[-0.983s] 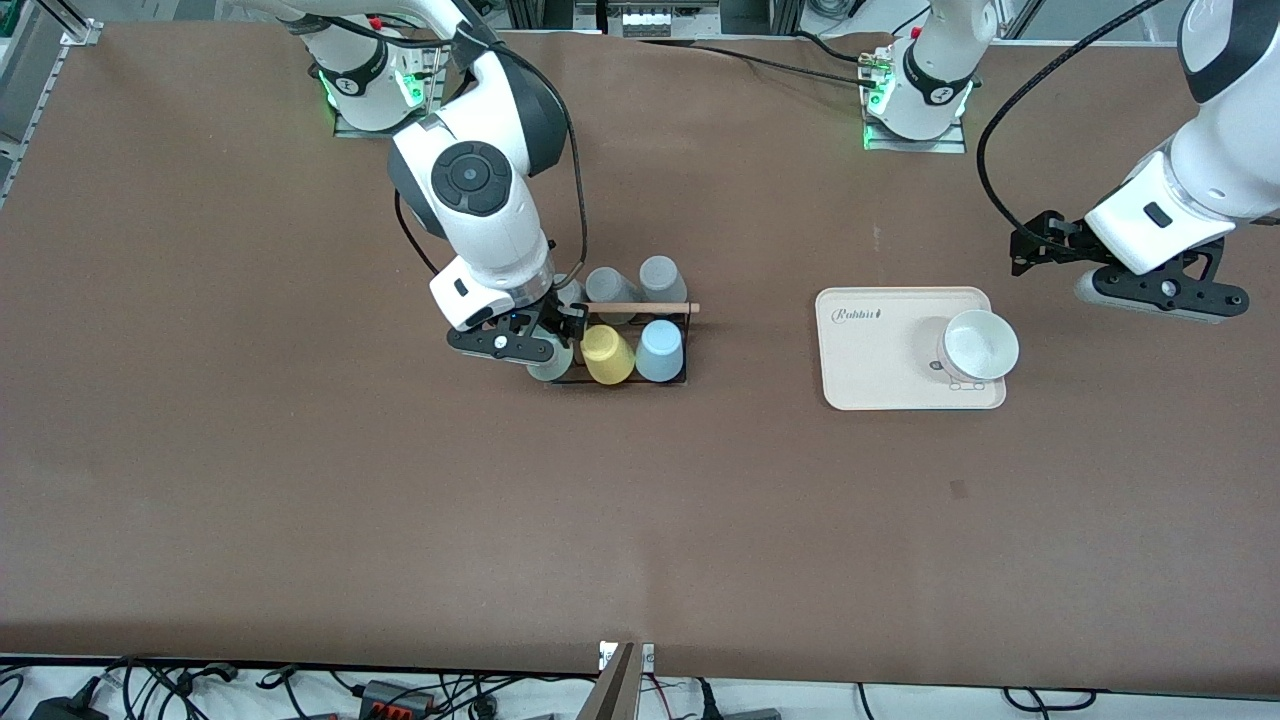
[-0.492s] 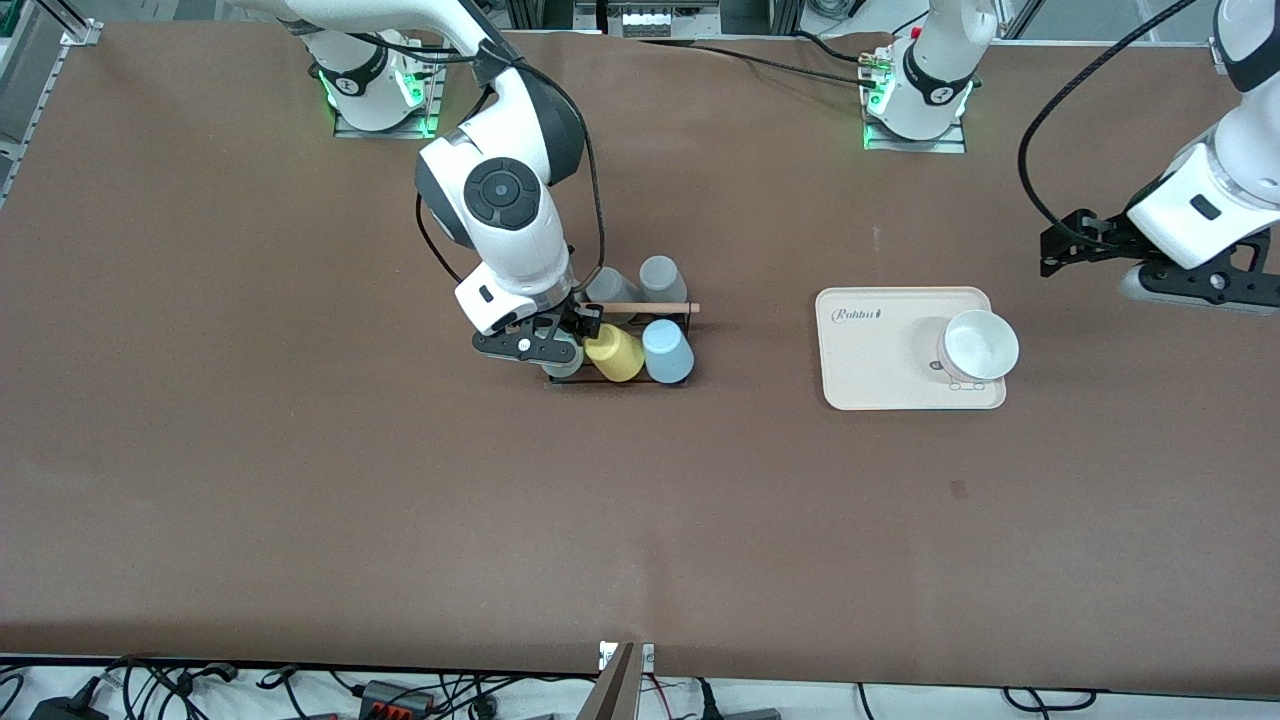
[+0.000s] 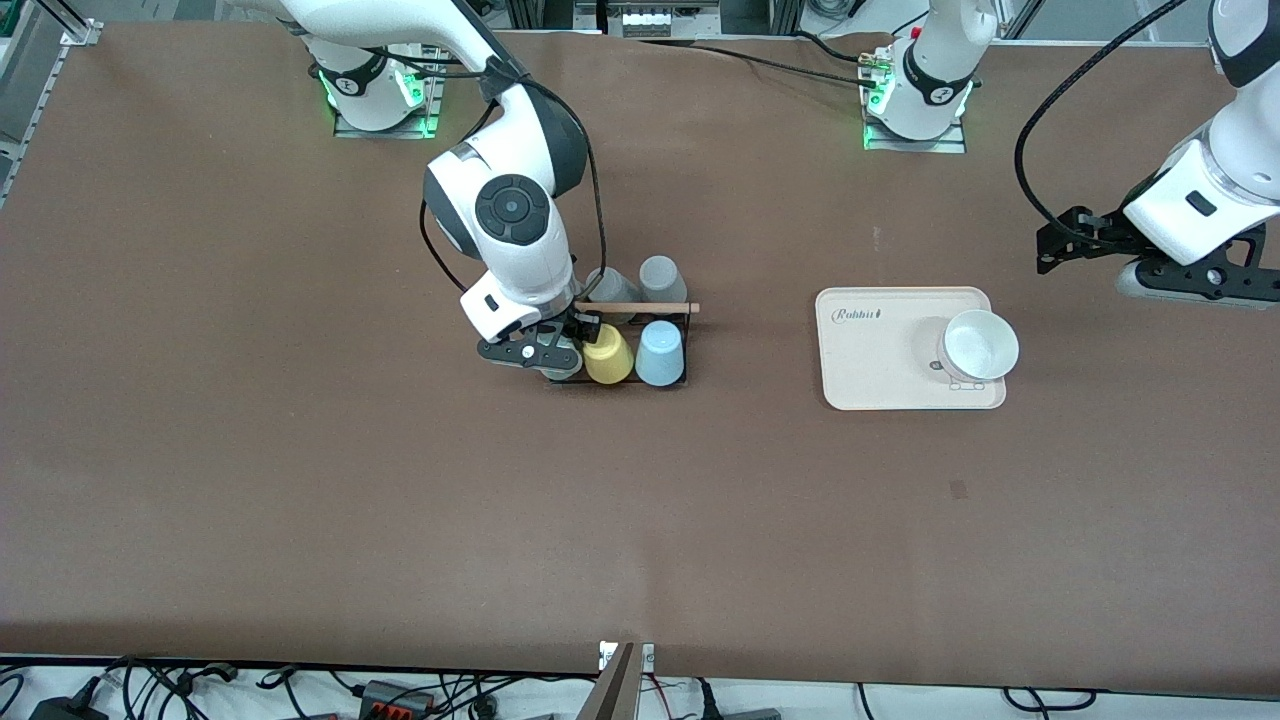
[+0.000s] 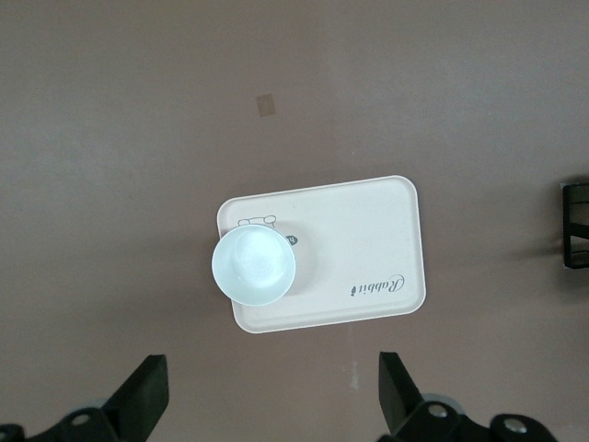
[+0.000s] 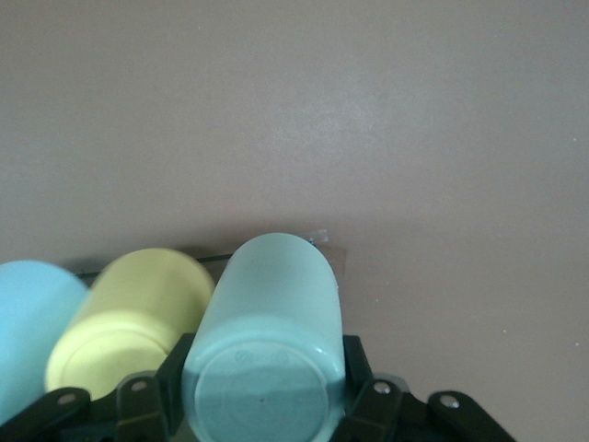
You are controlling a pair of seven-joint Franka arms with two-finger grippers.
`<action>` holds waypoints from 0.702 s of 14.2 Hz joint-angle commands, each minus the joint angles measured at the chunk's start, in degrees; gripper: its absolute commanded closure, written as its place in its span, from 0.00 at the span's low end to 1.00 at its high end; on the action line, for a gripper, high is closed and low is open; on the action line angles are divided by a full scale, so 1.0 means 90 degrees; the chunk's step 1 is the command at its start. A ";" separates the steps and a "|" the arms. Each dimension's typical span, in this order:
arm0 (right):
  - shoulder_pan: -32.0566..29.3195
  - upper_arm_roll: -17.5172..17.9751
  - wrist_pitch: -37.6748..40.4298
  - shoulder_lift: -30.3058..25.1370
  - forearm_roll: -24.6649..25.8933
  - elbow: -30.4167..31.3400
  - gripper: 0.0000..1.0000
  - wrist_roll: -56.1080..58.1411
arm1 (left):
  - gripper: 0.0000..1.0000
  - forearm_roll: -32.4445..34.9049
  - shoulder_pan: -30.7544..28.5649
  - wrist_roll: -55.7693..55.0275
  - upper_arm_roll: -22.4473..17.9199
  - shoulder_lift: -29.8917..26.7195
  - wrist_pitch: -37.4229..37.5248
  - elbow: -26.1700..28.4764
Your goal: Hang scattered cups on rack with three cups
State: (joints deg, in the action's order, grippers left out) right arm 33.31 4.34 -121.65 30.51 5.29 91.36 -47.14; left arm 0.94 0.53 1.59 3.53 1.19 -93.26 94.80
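Taking the rack (image 3: pixel 618 345) as the landmark, its row nearest the front camera holds three upturned cups. The light blue cup (image 3: pixel 660 353) sits at the end toward the left arm's end of the table, the yellow cup (image 3: pixel 607 355) is in the middle just beside it, and the mint-green cup (image 5: pixel 267 341) is at the end toward the right arm's end, touching the yellow one in the right wrist view. The right gripper (image 3: pixel 545 352) is down at that same end of the rack, its fingers (image 5: pixel 175 378) pressed on either side of the mint-green cup near its closed base, so the cup stands between them with its base toward the wrist camera. From the front the gripper hides most of that cup.

The light wooden rod (image 3: pixel 640 307) runs across the rack's top, above the row. Farther from the front camera than the rod stand three grey cups (image 3: pixel 660 277) on the rack.

Well apart from the rack, toward the left arm's end, lies a beige tray (image 3: pixel 870 350) with a white bowl (image 3: pixel 980 345) on it. The left gripper (image 4: pixel 267 405) waits in the air over the table near the tray, its fingers spread wide and holding nothing.
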 commanded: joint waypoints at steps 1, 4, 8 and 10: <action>0.0039 0.0006 -0.0222 0.0145 0.0145 -0.0034 0.82 -0.0162 | 0.00 -0.0114 -0.0048 0.0019 -0.0021 -0.0162 0.0000 0.0141; 0.0068 0.0006 -0.0330 0.0223 0.0164 -0.0025 0.82 -0.0289 | 0.00 -0.0124 -0.0068 0.0048 -0.0031 -0.0162 0.0078 0.0141; 0.0088 0.0006 -0.0340 0.0272 0.0164 -0.0034 0.81 -0.0299 | 0.00 -0.0144 -0.0059 0.0048 -0.0022 -0.0152 0.0079 0.0141; 0.0088 0.0006 -0.0340 0.0291 0.0164 -0.0025 0.71 -0.0299 | 0.00 -0.0144 -0.0068 0.0039 -0.0031 -0.0152 0.0079 0.0131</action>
State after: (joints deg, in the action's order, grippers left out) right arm 33.42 4.33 -123.82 32.47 5.82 91.40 -47.97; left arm 0.94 0.12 1.57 3.42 1.19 -92.86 94.86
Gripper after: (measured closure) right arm 0.335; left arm 0.000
